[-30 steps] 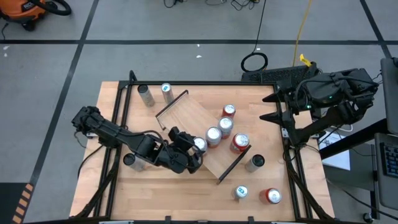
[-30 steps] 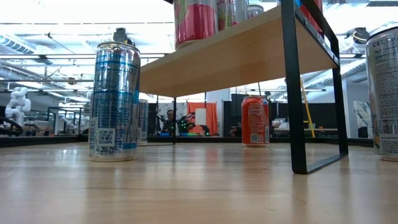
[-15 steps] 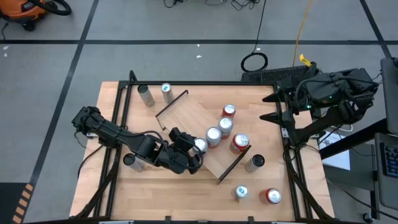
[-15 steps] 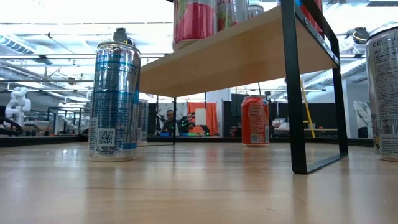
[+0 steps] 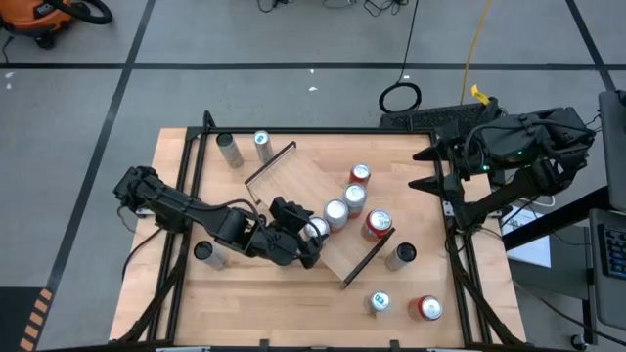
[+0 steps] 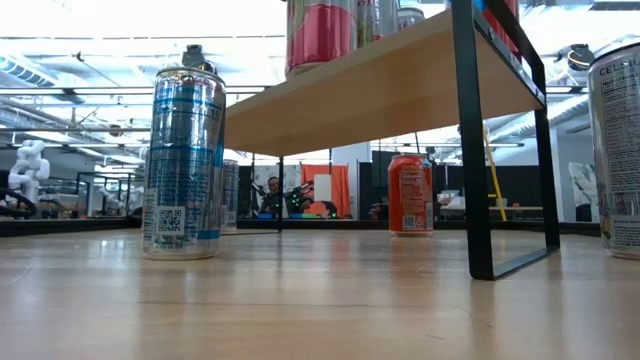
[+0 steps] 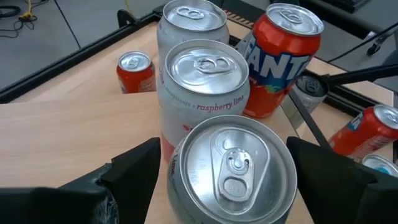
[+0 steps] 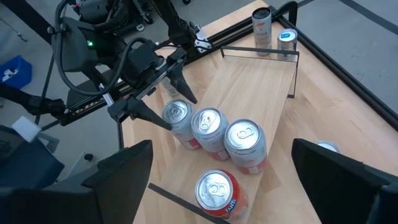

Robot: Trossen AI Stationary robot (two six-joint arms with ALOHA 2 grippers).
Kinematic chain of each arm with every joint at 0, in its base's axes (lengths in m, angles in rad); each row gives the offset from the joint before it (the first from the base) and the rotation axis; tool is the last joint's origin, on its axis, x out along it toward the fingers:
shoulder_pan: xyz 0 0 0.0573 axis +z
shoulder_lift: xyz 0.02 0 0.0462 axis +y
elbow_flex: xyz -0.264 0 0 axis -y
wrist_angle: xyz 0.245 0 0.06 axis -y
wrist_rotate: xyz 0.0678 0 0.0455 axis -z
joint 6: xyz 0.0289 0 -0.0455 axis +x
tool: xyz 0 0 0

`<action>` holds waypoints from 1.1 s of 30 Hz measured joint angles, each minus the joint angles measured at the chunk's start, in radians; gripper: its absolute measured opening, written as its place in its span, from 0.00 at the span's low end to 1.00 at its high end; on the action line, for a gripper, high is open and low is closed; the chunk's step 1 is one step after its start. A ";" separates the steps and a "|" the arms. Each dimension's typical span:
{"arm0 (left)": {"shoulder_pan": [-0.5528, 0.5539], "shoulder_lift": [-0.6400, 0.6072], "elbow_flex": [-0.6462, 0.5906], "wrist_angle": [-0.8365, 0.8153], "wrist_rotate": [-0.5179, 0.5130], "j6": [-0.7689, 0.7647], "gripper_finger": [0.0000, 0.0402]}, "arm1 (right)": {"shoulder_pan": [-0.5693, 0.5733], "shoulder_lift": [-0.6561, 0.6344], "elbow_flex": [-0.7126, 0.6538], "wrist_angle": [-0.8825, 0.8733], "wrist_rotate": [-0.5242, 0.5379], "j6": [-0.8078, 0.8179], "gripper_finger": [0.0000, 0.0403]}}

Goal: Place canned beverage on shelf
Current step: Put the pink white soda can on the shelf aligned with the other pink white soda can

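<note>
**A:** Grey floor with dark tape lines surrounds the wooden table [image 5: 293, 293]. What sits far left on it?

**B:** At about nine o'clock the left arm reaches in, and its left gripper [image 5: 305, 235] stands at the shelf's near-left edge. The fingers [image 8: 152, 118] are spread, one on each side of a silver can [image 5: 315, 228] with a gap showing on both sides, so it is not pinched. In the wrist view that can's top [image 7: 233, 165] fills the space between the jaws.

**B:** One dark can [image 5: 202, 252] stands just below that arm, and two slim cans [image 5: 245, 147] stand at eleven o'clock.

**A:** And the shelf itself?

**B:** The shelf [image 5: 293, 181] lies diagonally at the table's centre, a black rail at each short end. The silver can stands on it, first in a row: next a raspberry-lime can [image 5: 335, 213], another pale can [image 5: 354, 198], plus an orange Fanta can [image 5: 378, 224] beside the row. A small red can stands on the table behind the shelf, at one o'clock.

**A:** Off the shelf, to the right?

**B:** A dark-topped can [image 5: 402, 254] at four o'clock, then a blue-topped can [image 5: 379, 302] and a red can [image 5: 425, 309] toward five.

**A:** The other arm?

**B:** The right gripper [image 5: 430, 168] waits at the table's two o'clock edge, fingers wide apart, holding nothing.
</note>
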State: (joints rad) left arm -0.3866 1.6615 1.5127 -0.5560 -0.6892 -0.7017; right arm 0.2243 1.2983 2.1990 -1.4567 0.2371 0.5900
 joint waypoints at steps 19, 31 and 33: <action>-0.061 -0.174 0.000 -0.300 0.060 -0.171 0.82 | 0.000 0.000 0.000 0.000 -0.003 -0.001 0.90; -0.081 -0.107 -0.046 -0.412 0.091 -0.283 0.82 | 0.000 0.001 0.000 0.000 -0.002 -0.024 0.90; -0.075 -0.085 -0.046 -0.432 0.075 -0.322 0.82 | 0.000 0.002 0.000 0.000 -0.002 -0.020 0.90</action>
State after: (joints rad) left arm -0.4611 1.5766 1.4670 -0.9878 -0.6140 -1.0241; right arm 0.2245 1.3003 2.1990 -1.4563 0.2348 0.5701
